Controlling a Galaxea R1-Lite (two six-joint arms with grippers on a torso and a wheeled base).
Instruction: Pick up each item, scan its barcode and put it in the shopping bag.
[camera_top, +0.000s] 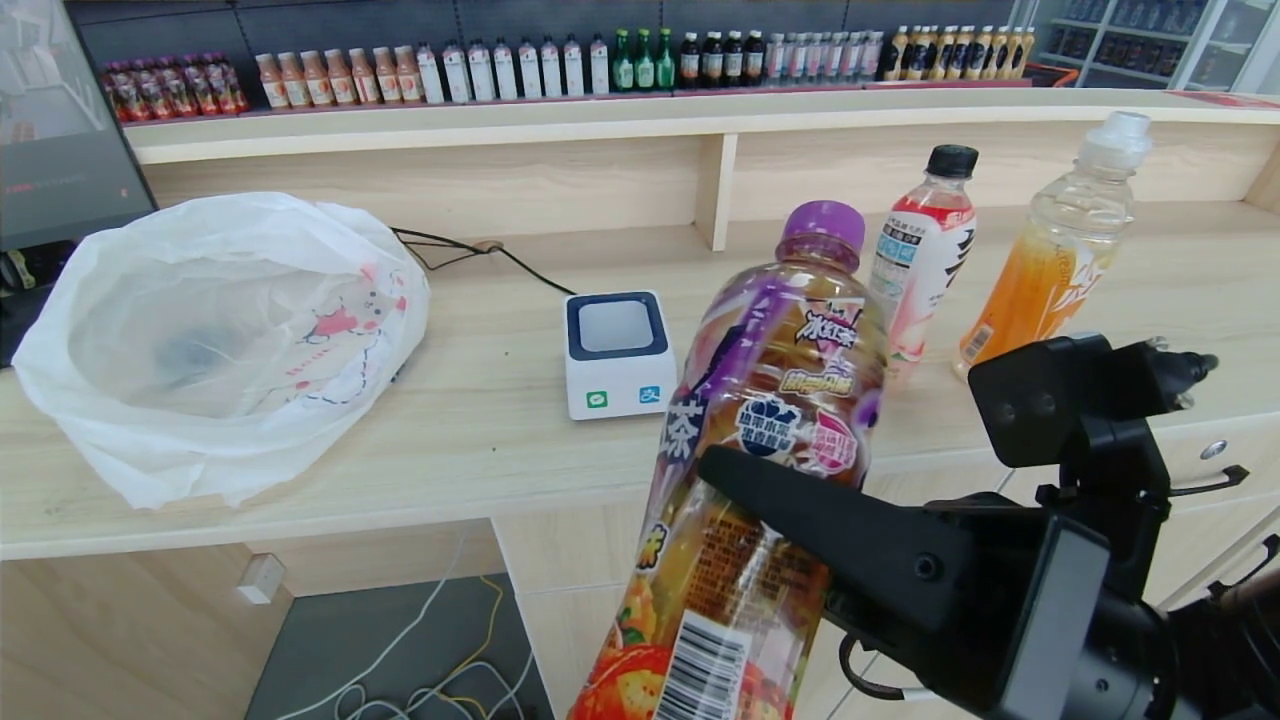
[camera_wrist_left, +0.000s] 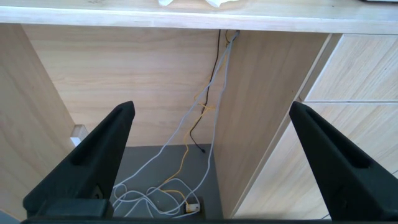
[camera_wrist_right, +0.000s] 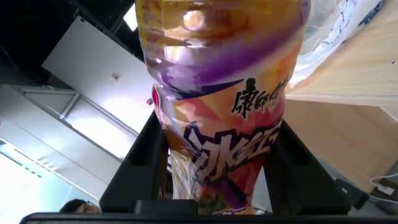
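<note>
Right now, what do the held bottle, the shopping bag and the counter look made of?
Bottle: clear glossy plastic, likely; liquid shows through, printed label.
Shopping bag: thin translucent white film, crinkled; probably plastic.
Counter: pale matte wood-grain; wood or laminate, can't tell.

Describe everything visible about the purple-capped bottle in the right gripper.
The clear plastic drink bottle has a purple screw cap, amber liquid inside and a glossy purple-and-orange wrap label with fruit pictures. A barcode low on the label faces the head camera. The bottle is held in the air in front of the light wooden counter, tilted with the cap uppermost and leaning away. The right gripper clamps its middle, one black finger on each side; nothing else visibly touches it.
</note>
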